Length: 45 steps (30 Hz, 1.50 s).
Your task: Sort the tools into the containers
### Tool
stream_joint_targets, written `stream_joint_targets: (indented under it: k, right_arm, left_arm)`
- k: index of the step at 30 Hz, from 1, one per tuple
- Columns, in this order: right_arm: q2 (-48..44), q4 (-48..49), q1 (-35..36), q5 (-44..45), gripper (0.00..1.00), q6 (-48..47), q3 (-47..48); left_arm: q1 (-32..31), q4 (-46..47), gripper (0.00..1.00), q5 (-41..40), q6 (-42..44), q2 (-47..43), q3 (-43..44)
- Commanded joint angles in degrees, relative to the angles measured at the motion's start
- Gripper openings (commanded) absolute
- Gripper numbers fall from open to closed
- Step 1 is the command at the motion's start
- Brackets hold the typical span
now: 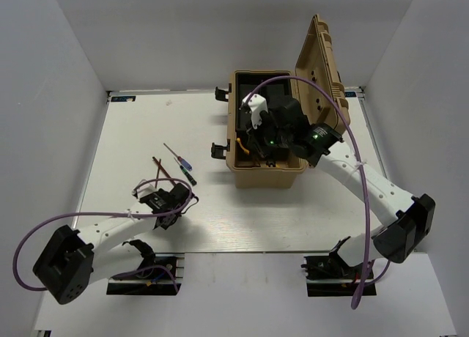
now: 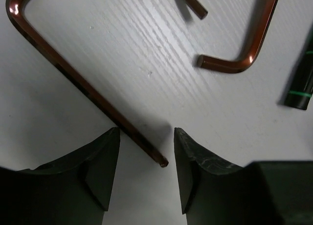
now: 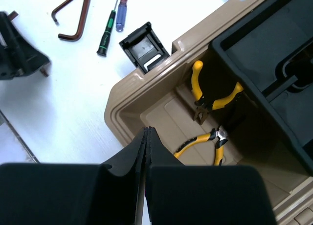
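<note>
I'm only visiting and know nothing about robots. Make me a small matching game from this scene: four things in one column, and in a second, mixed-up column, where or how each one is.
Things
1. yellow-handled pliers
2. long hex key
3. toolbox lid
4. right hand

Places or states
a. shut, above the inside of the toolbox
b. standing open
c. lying on the table, its end between the tips of the open left hand
d. lying inside the toolbox

Pairs: 1-d, 2-c, 3-b, 4-a
</note>
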Motion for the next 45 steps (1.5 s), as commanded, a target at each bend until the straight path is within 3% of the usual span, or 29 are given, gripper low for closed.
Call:
stream_joint_targets:
  k: [1,9,12,23,33,37,40,45]
  right_arm:
    - [-2.61,0.76,0.15,-1.78,0.01,0.64,-0.91]
    - [-4.72,1.55,-0.03,-1.78,0.02,0.9,-2.31]
    - [-5.07,1.9,-0.03,-1.87,0.02,1.16,-3.1]
    - [-6.21,2.08,-0.03,-2.75,0.02,1.78,-3.9]
    - [-6.83,1.9,-0.11,-3.36,0.02,2.49,-3.9]
    - [-7.18,1.9,-0.03,-3.62,0.02,2.57,-3.9]
    - [-7.44,1.81,-0.03,-3.54,0.02,2.66,-4.16]
    - [-7.97,1.99,-0.03,-3.45,0.02,2.84,-4.42]
  left_arm:
    - [2.85,4.45,0.59,1.93,1.55,2.87,-0.33]
    - [8.29,4.11,0.54,8.26,4.55,9.12,1.86]
    - [9.44,2.87,0.5,9.49,4.55,9.12,2.57]
    - [10.68,-3.0,0.5,14.59,4.55,7.8,1.34]
    - [10.68,-10.04,0.46,13.98,4.02,3.33,1.95]
    - [10.68,-11.36,0.32,13.36,4.02,3.32,1.95]
    - [9.97,-12.68,0.32,13.89,4.02,3.85,1.95]
    - [9.97,-14.43,0.55,12.84,4.55,1.65,1.43]
